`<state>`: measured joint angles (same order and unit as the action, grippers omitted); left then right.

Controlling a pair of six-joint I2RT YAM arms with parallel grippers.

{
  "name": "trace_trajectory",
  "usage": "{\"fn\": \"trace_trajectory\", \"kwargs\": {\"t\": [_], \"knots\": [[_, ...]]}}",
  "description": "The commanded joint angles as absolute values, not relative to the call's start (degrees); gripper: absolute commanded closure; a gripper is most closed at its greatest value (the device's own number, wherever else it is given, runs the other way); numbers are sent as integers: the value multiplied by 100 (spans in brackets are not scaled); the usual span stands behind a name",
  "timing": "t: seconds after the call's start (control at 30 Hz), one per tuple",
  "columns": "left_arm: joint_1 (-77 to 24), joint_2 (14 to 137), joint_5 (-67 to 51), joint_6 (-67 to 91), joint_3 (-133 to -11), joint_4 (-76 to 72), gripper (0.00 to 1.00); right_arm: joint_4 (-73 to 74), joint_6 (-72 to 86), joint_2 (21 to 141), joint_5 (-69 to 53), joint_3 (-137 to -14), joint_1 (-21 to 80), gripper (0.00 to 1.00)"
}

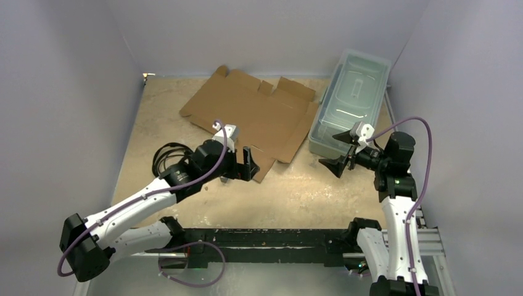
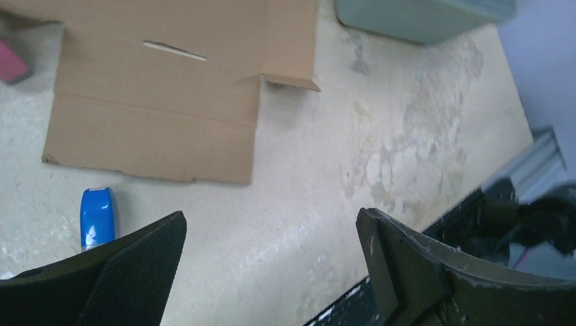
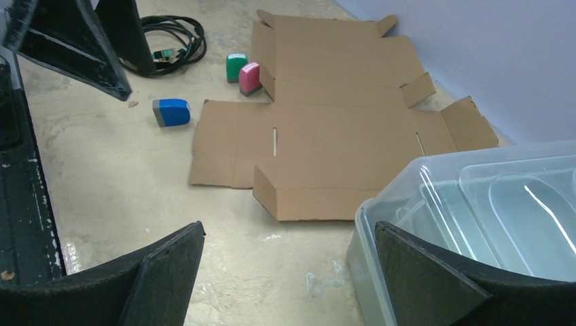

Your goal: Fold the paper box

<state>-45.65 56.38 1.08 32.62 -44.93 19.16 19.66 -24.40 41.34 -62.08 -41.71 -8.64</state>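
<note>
The paper box [image 1: 250, 114] lies flat and unfolded on the far half of the table [image 1: 296, 191], a little left of centre. Its right edge is just beside a clear plastic bin [image 1: 317, 140]. The left gripper [image 1: 247, 163] hovers over the sheet's near edge with its jaws spread wide, holding nothing. The right gripper [image 1: 338, 151] hangs by the bin's near end, its jaws also spread and empty.

No fold looks started, so the step in hand seems to be reaching in for a first flap. One small tab on the near right side stands slightly off the table and is probably the easiest place to get a finger under. The sheet is light and likely to slide, so one arm should press down on the middle panel before the other lifts along a crease. The right arm should also keep off the bin.

The bin has its lid on, and nothing shows inside through the clear plastic. A blue block [image 3: 170, 112], a green block [image 3: 236, 66] and a pink block [image 3: 250, 78] sit loose on the table by the sheet's left side.
</note>
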Motion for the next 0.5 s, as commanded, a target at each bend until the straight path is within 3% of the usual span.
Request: {"fn": "trace_trajectory", "kwargs": {"t": [0.0,0.1,0.23,0.4,0.47], "knots": [[-4612,5474,1388,4626,-3860,945,3,1683,-2544,4059,-6106,-4132,-879,1],[-4613,5458,2129,5653,-3435,644,4,1634,-2504,4065,-6063,-4118,-877,1],[-4614,6166,2945,6649,-4080,1831,8,1592,-2492,4032,-5923,-4066,-870,1],[-4467,7005,3489,6011,-4959,2146,7,1577,-2496,3970,-5871,-4052,-870,1],[-3898,7149,2925,5743,-4891,1662,7,1565,-2499,3952,-5855,-4032,-870,1]]}}
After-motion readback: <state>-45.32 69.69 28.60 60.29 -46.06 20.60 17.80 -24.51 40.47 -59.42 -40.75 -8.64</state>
